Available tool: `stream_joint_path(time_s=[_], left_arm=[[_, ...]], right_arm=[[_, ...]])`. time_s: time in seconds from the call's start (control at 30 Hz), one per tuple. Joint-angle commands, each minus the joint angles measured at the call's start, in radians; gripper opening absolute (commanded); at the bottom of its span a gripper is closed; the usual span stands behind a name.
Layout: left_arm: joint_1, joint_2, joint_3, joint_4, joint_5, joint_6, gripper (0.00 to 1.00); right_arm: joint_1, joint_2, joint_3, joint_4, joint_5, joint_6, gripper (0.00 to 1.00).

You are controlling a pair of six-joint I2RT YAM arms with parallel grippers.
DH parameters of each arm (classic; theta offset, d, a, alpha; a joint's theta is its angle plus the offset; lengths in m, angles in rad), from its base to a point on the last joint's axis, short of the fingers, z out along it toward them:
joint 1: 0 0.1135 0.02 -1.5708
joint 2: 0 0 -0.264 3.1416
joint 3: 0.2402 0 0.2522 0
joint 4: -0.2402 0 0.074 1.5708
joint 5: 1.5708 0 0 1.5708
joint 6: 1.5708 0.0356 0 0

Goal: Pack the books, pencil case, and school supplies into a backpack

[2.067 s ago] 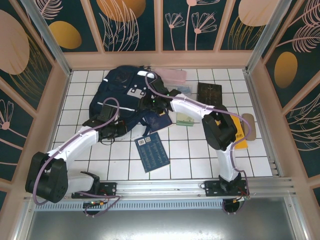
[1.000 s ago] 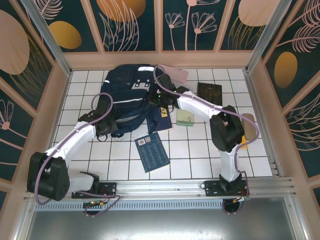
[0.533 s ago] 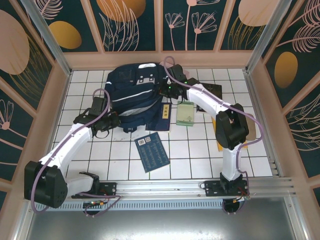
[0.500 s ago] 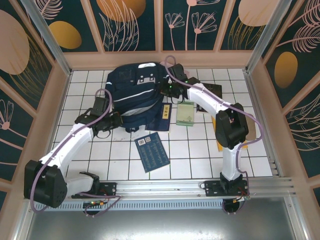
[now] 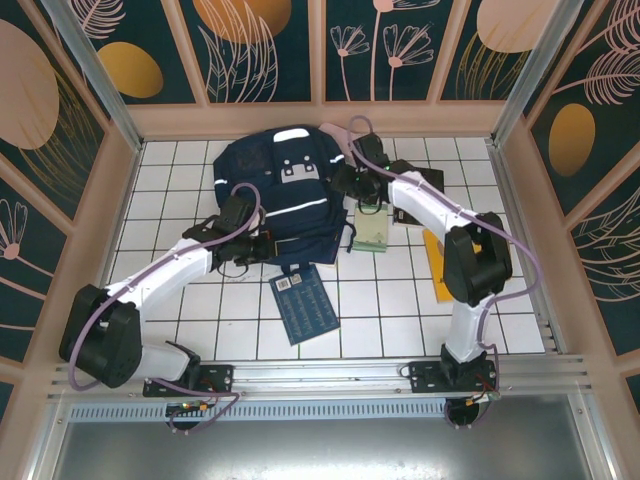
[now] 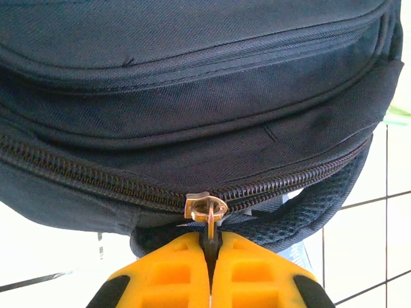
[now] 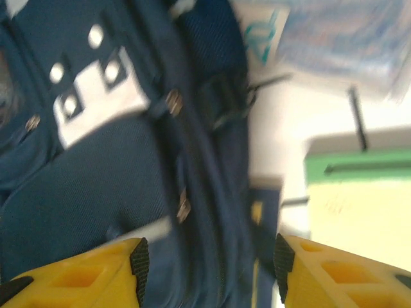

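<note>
From above, we are seeing the backpack (image 5: 285,195) lying toward the back of the tiled table (image 5: 400,320), with a navy book (image 5: 305,303) just in front of it. The right arm is covering part of the dark brown book (image 5: 427,177) and the yellow-orange piece (image 5: 433,265). The left gripper (image 5: 262,247) and right gripper (image 5: 350,185) are too small to read here.

At the left wrist, yellow fingers (image 6: 167,269) are pressing together on the backpack's brass zipper pull (image 6: 205,208).

The right wrist view is blurring. Its fingers (image 7: 77,273) are standing apart over the backpack, holding nothing. The pale green book (image 7: 359,212) and clear packet (image 7: 347,38) are running off the edge.
</note>
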Motion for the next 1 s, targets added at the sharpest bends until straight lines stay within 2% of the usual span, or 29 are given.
stream_joint_path(time_s=[0.0, 0.17, 0.4, 0.73, 0.8, 0.87, 0.9, 0.97], left_arm=[[-0.027, 0.018, 0.045, 0.078, 0.047, 0.003, 0.00], [-0.069, 0.046, 0.048, 0.106, 0.069, 0.002, 0.00], [-0.109, 0.070, 0.045, 0.135, 0.071, -0.016, 0.00], [-0.136, 0.080, 0.037, 0.155, 0.068, -0.026, 0.00], [-0.139, 0.081, 0.037, 0.155, 0.066, -0.027, 0.00], [-0.142, 0.079, 0.033, 0.151, 0.062, -0.028, 0.00], [-0.141, 0.077, 0.029, 0.149, 0.059, -0.030, 0.00], [-0.141, 0.072, 0.026, 0.140, 0.045, -0.032, 0.00]], right_arm=[[0.089, -0.068, -0.064, -0.019, -0.051, 0.094, 0.56], [0.165, -0.081, -0.140, 0.009, -0.130, 0.191, 0.56], [0.213, -0.051, -0.156, -0.029, -0.136, 0.249, 0.56], [0.219, -0.006, -0.168, 0.005, -0.152, 0.268, 0.55], [0.219, 0.012, -0.165, 0.021, -0.164, 0.270, 0.50], [0.219, 0.026, -0.160, 0.031, -0.173, 0.271, 0.40], [0.219, 0.029, -0.162, 0.035, -0.173, 0.271, 0.33], [0.218, 0.026, -0.163, 0.038, -0.163, 0.268, 0.14]])
